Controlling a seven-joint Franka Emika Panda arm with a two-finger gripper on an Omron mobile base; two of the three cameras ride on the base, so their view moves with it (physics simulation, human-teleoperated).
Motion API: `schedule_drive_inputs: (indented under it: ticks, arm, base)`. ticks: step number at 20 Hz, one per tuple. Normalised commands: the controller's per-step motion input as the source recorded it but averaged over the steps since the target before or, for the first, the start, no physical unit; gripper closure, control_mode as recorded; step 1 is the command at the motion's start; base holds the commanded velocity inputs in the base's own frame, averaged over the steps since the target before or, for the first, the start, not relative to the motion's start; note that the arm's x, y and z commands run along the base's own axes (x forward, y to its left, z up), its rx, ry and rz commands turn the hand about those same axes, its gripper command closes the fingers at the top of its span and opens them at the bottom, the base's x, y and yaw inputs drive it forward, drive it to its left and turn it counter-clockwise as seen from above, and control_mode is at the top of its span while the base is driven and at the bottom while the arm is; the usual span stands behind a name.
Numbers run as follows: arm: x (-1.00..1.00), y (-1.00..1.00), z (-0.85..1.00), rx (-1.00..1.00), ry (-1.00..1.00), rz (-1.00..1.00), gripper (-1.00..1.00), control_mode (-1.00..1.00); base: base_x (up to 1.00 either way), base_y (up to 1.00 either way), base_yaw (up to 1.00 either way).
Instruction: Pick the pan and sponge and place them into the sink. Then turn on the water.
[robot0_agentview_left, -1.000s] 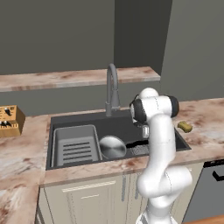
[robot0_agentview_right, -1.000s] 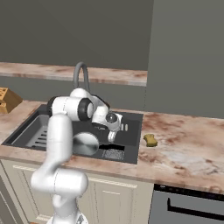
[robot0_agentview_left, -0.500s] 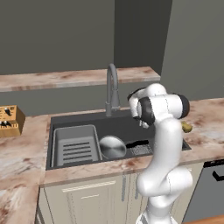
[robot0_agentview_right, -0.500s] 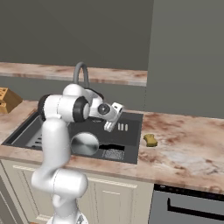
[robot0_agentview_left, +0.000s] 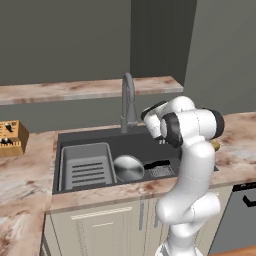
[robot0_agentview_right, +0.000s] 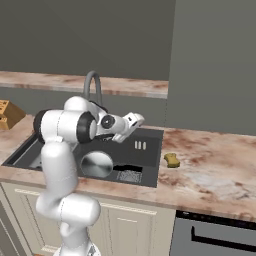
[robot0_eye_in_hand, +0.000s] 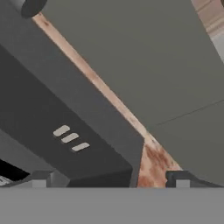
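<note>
1. Swinging away from the basin's middle toward the sponge side is what has been done by the claw (robot0_agentview_right: 136, 119) over the last second; it is now held above the right part of the sink (robot0_agentview_right: 150, 137), empty, with its two tips set wide apart in the hand view.
2. Below and behind the claw, inside the sink, one pan (robot0_agentview_right: 97, 164) is seen lying on the basin floor with its black handle stretched toward the drain grate (robot0_agentview_right: 130, 175). That half of the placing is judged done.
3. One ridged rack (robot0_agentview_left: 85, 167) is seen further off in the basin, on the far side of the pan from the claw.
4. Ahead of the claw and lower, one sponge (robot0_agentview_right: 172, 159) lies on the desk (robot0_agentview_right: 210, 165), just beside the sink's rim and well apart from the claw. It is judged the next thing to be fetched.
5. One faucet (robot0_agentview_left: 127, 102) stands behind the basin; no stream is seen, so the water is judged not yet turned on.
</note>
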Motion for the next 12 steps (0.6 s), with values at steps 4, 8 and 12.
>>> schedule_drive_inputs:
  ticks: [4,8,12]
  arm:
    - [0.0,-0.12,1.0,0.3,-0.09,-0.33,-1.0,-1.0]
    - [0.0,-0.21,1.0,0.41,-0.09,-0.27,-1.0,-1.0]
    - [0.0,-0.17,1.0,0.45,-0.06,-0.26,-1.0,-1.0]
  base:
    - [0.0,0.0,0.0]
    - [0.0,0.0,0.0]
    - [0.0,0.0,0.0]
